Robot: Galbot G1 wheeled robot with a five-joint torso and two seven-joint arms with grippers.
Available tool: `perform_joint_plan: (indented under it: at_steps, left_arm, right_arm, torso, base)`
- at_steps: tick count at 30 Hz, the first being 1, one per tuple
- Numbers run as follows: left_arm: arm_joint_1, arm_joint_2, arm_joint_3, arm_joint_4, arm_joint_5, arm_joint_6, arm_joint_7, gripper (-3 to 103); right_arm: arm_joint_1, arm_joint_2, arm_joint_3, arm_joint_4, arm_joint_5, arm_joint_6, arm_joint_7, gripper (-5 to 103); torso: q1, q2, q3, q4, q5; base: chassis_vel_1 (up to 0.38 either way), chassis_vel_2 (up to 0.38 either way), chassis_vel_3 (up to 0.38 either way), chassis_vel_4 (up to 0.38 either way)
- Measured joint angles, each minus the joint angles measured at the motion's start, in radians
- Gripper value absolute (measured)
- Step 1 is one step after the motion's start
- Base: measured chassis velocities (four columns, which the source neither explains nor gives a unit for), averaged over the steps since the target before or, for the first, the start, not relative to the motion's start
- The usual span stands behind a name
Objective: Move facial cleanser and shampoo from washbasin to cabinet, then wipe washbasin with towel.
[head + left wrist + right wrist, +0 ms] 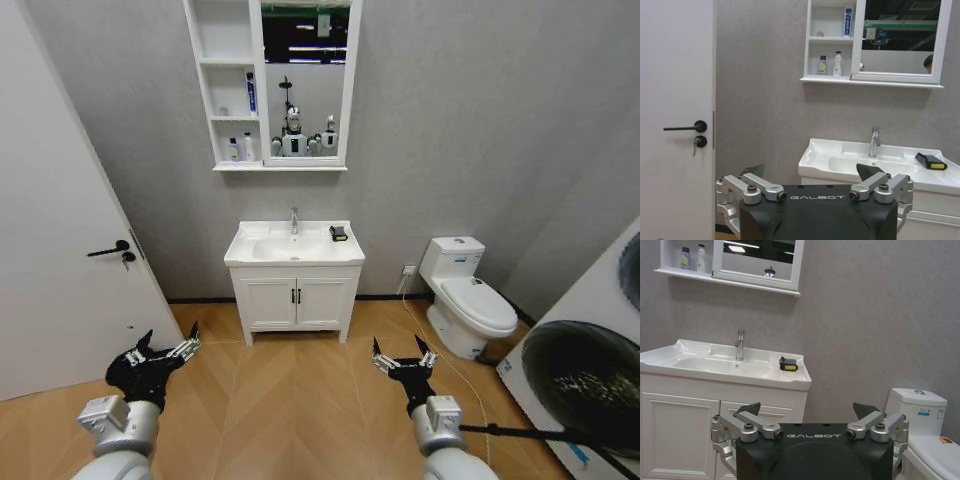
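The white washbasin (250, 252) stands ahead against the wall, with a chrome tap (294, 220). The black towel (339, 234) with a yellow edge lies on its right rim, also visible as the towel (931, 161) and the towel (788, 364). Above hangs the cabinet (227, 40). A blue tube (251, 92) stands on its middle shelf, and a small yellow bottle (822, 65) and a white bottle (838, 64) on the lowest. I cannot tell which is the facial cleanser or the shampoo. My left gripper (165, 347) and right gripper (404, 354) hover open and empty over the floor, well short of the basin.
A white door (60, 250) with a black handle is on the left. A toilet (470, 300) stands right of the two-door vanity (295, 300), and a washing machine (590, 380) sits at the near right. Wooden floor (290, 400) lies between me and the vanity.
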Motion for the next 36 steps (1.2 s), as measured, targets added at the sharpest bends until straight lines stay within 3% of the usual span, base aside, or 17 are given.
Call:
perform_joint_plan:
  at_steps: [36]
  left_arm:
    - [0.0, 0.0, 0.0, 0.0, 0.0, 0.0, 0.0, 100]
  right_arm:
    - [-0.002, 0.002, 0.0, 0.001, -0.008, -0.013, 0.01, 100]
  torso:
    - [-0.001, 0.0, 0.0, 0.0, 0.0003]
  base:
    - [-0.005, 0.004, 0.006, -0.004]
